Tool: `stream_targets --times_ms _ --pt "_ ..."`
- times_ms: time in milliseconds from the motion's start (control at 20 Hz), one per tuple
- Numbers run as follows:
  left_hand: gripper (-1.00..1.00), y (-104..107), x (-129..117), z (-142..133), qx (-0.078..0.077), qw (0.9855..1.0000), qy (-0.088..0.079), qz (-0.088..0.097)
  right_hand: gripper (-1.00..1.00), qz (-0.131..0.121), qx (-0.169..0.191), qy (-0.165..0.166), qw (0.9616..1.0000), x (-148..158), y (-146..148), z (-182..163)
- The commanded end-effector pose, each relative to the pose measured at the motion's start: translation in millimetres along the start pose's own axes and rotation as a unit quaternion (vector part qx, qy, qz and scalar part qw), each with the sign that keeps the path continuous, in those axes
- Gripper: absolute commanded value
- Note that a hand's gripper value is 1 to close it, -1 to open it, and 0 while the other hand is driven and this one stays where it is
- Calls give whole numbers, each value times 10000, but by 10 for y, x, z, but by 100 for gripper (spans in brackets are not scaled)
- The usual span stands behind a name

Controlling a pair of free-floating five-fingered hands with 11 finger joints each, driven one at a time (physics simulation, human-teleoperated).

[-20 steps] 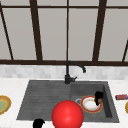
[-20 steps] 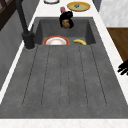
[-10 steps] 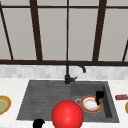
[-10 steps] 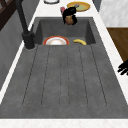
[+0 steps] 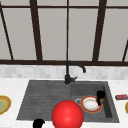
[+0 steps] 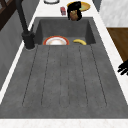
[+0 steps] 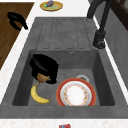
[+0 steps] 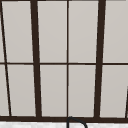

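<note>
We see the right hand [image 7: 44,67] curled over a small brown object [image 7: 42,77] above the sink basin [image 7: 82,61]. Just below it lies the banana [image 7: 38,95], long axis toward us; the plate [image 7: 75,95] sits beside. The object's identity is obscured. The left hand [image 5: 38,123], idle and far off, has indiscernible fingers.

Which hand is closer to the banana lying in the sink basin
The right hand. It is over the basin, curled round a small brown thing just above the banana. The left hand hangs off the counter's front edge, beyond the draining board.
</note>
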Motion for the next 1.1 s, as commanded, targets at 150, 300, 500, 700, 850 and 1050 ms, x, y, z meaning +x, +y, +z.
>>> stream_targets --times_ms 150,300,500,700,850,1050 --pt "0 0 0 0 0 10000 0 0 100 156 20 -202 9997 -178 -163 348" --pt "0 0 0 0 0 10000 0 0 100 175 -12 -212 9996 -251 -241 501" --pt "0 0 0 0 0 10000 0 0 100 160 -29 -198 9997 -378 -364 699" --pt "0 0 0 0 0 10000 0 0 100 114 40 -149 9998 -537 -471 846" --pt "0 0 0 0 0 10000 0 0 100 73 52 -130 9999 -666 -573 955" --pt "0 0 0 0 0 10000 0 0 100 24 82 -105 9999 -858 -736 1079"
